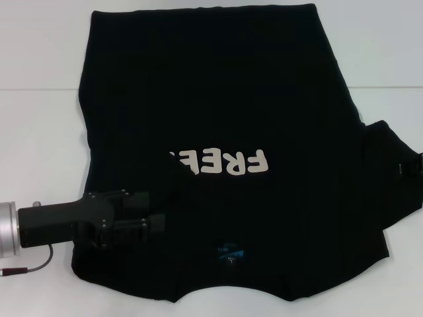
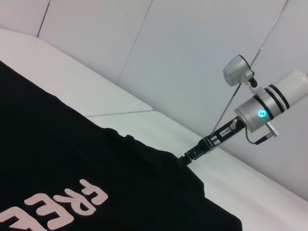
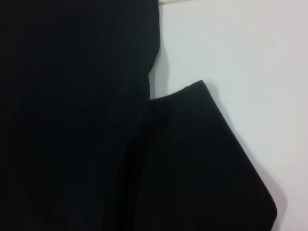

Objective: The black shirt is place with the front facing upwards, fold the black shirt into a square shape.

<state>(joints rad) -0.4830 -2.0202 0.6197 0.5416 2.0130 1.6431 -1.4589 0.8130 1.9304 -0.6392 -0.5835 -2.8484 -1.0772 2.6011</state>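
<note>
The shirt lies flat on the white bench, front up, collar toward the robot and hem at the far side. The cream "FREE!" print reads upside down in the head view, and its left end is covered by a fold of black cloth. The small blue neck label sits near the collar edge, close to the robot.

The shirt's left side is folded in over the body: that edge runs straight, w/ no sleeve showing there. The right sleeve is spread out on the bench toward the right edge of the head view; the right wrist view shows its cuff corner flat on the white surface beside the shirt's side seam.

Left hand reaches in from the left, low over the shirt near the collar, w/ its fingers pointing at the cloth between print and label. It's open and holds no cloth, though black on black makes that hard to read.

Right hand is at the far right sleeve, its tip down at the sleeve edge in the left wrist view; whether it's clenched or released, can't tell.
</note>
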